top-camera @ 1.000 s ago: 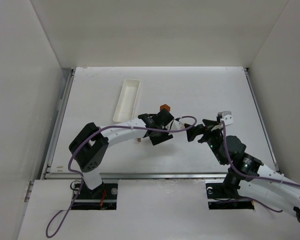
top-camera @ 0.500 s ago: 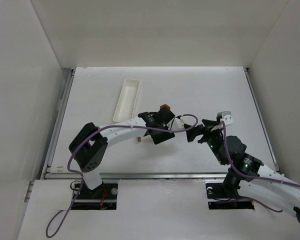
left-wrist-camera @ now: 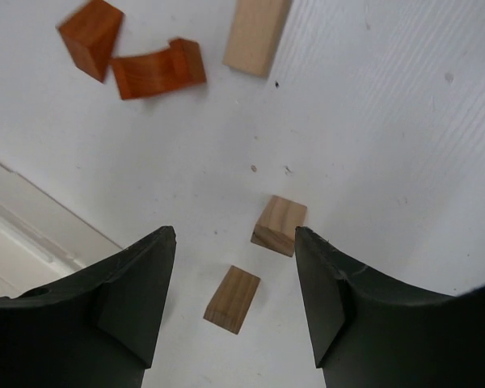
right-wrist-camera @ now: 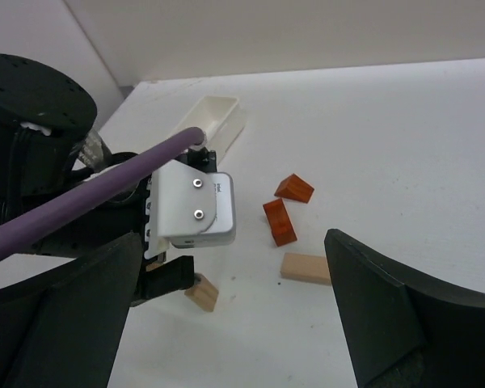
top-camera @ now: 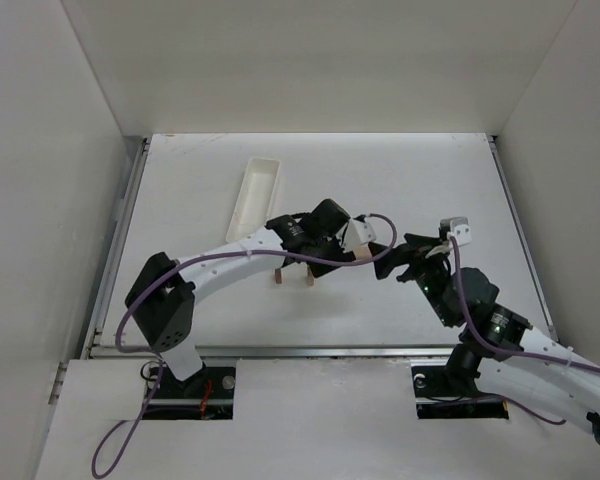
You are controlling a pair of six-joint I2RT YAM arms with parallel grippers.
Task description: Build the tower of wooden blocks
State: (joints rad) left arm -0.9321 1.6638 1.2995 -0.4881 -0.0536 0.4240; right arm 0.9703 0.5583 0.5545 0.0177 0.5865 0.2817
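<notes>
Beneath the spread, empty left jaws, two tan uprights (left-wrist-camera: 279,225) stand apart. The crossbar (left-wrist-camera: 257,34) should seat level across both. Right jaws gape, empty.

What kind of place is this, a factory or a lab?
Most likely a lab test cell for robots: plain white walls box in a white table, the left arm and right arm are mounted at its near edge, with toy-like wooden blocks.
</notes>
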